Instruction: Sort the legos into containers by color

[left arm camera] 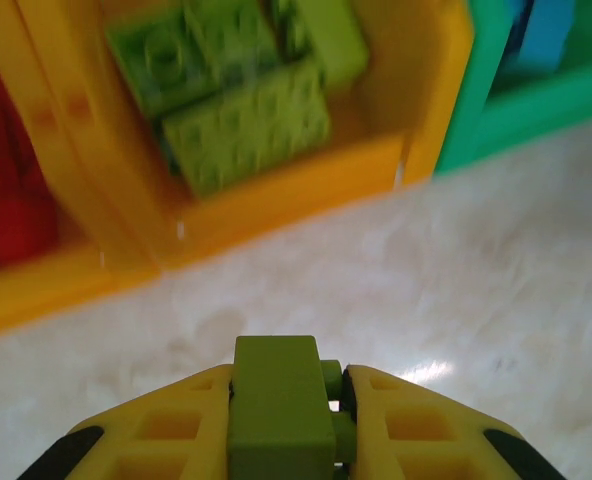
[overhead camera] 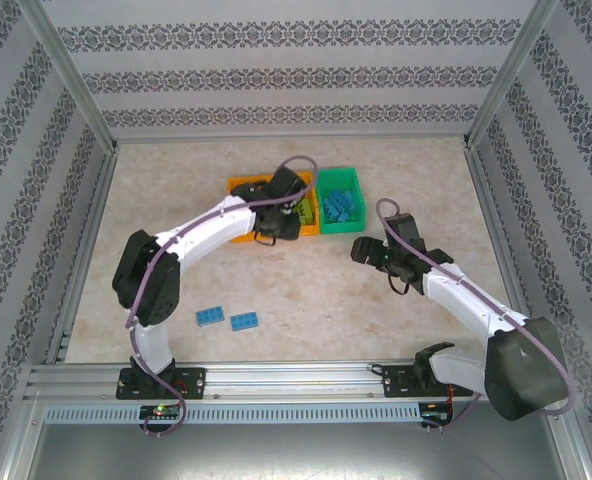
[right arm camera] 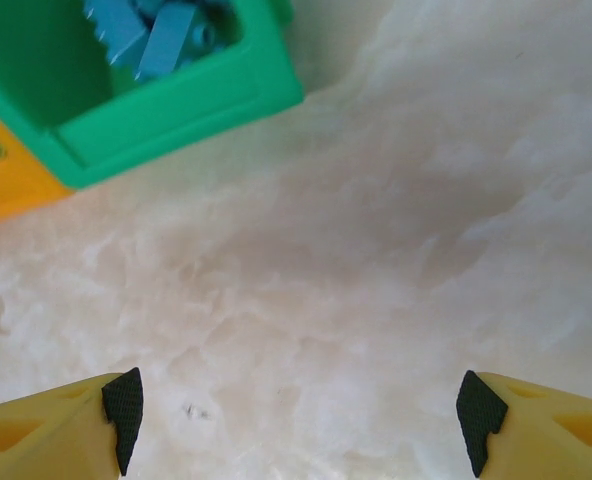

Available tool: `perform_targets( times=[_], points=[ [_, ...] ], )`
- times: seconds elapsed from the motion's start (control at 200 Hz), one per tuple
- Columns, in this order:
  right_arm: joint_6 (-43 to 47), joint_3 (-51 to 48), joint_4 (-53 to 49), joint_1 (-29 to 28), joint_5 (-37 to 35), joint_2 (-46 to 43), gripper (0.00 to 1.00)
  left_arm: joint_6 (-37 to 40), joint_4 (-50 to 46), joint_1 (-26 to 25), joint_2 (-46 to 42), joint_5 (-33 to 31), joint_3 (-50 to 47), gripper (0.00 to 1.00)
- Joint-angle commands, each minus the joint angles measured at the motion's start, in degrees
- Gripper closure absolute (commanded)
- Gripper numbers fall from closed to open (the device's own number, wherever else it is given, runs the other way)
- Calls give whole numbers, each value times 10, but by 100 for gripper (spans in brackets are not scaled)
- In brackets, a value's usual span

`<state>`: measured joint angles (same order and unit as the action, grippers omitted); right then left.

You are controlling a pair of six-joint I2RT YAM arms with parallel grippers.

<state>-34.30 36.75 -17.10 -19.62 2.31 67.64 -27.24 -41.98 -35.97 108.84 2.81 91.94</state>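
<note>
My left gripper (left arm camera: 286, 385) is shut on a light green lego (left arm camera: 276, 410), well above the table in front of the containers. The middle orange bin (left arm camera: 276, 210) holds several light green legos (left arm camera: 241, 110). Red legos (left arm camera: 6, 210) lie in the left orange bin (left arm camera: 36, 290). The green bin (right arm camera: 176, 110) holds blue legos (right arm camera: 156, 35). My right gripper (right arm camera: 301, 420) hangs open over bare table, near the green bin's corner. From above, the left gripper (overhead camera: 269, 236) sits at the orange bins (overhead camera: 238, 183) and the right gripper (overhead camera: 364, 250) below the green bin (overhead camera: 338, 172). Two blue legos (overhead camera: 211, 316) (overhead camera: 244, 321) lie at front left.
Metal frame rails (overhead camera: 276, 375) run along the table's near edge, with patterned walls on the other three sides. Open marbled tabletop (overhead camera: 306, 290) lies between the two arms and the bins.
</note>
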Motion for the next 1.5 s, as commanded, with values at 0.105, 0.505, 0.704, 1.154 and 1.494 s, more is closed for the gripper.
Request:
perform_targets(
  times=[0.105,0.505,0.704,1.154,1.494],
  points=[
    [13,-23,6,-59,-40,-11,15,20,-39,38,110,7,159,74],
    [87,-37,37,-168,-50,-12,14,-36,-14,63,171,36,208,24],
    [220,-9,52,-261,-19,14,13,-58,46,61,86,54,118,0],
    [472,243,-4,-419,107,302,9,-77,109,142,-163,38,-158,1],
    [538,351,-58,-463,126,415,11,-73,87,250,-294,68,-327,1]
  ],
)
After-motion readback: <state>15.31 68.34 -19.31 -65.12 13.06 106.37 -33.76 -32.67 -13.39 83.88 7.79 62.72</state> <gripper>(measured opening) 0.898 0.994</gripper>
